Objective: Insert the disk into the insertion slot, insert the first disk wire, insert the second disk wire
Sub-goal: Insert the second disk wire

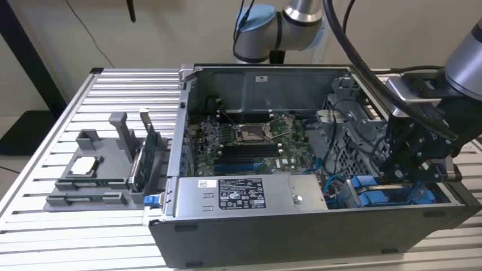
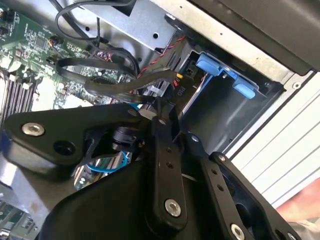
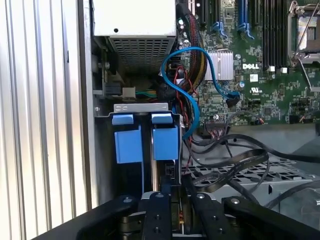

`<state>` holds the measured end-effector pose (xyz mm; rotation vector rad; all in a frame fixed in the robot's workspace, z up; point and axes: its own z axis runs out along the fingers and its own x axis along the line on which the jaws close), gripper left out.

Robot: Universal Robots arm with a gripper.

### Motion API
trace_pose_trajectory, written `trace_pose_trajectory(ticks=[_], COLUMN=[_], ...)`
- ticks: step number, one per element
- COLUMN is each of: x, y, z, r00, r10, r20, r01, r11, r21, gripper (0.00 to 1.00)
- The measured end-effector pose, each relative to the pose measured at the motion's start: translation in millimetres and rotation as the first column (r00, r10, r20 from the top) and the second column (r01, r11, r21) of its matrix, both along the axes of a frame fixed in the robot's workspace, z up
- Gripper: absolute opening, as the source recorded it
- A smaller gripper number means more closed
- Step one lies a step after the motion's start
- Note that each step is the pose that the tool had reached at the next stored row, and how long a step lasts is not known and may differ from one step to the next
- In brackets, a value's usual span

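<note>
The black two-fingered jaws (image 3: 172,212) of the grey robot arm (image 1: 459,62) hang nose-down inside the open dark grey computer case (image 1: 301,237), at its corner on the exterior view's right, pressed together on a thin black disk wire (image 2: 162,107) right at the mouth of the insertion slot (image 3: 145,172), the narrow dark grey metal drive bay. Two bright blue plastic carrier handles (image 3: 146,142) stand side by side in that bay, and the silver-grey disk behind them is hidden from the cameras. A blue cable (image 3: 197,75) loops beside the jaws, and a tangle of black wires (image 3: 235,155) crosses the green motherboard (image 1: 249,141) close to the bay. A grey labelled power-supply box (image 1: 241,195) sits along the case's near wall. Well apart on the ribbed metal counter (image 1: 83,237), a grey slotted stand (image 1: 94,178) holds one green circuit card (image 1: 143,161) upright.
</note>
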<state>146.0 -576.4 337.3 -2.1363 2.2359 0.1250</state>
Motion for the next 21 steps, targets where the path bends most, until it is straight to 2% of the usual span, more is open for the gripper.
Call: trace_pose_trajectory(ticks=[10, 21], x=[0.0, 0.0], y=[0.1, 0.0], z=[8.0, 25.3], r00=[1.0, 1.0], r10=[0.0, 0.0], r20=[0.0, 0.0], r01=[0.0, 0.0], r11=[1.0, 1.0], r21=[0.0005, 0.0007], gripper=[0.24, 0.24])
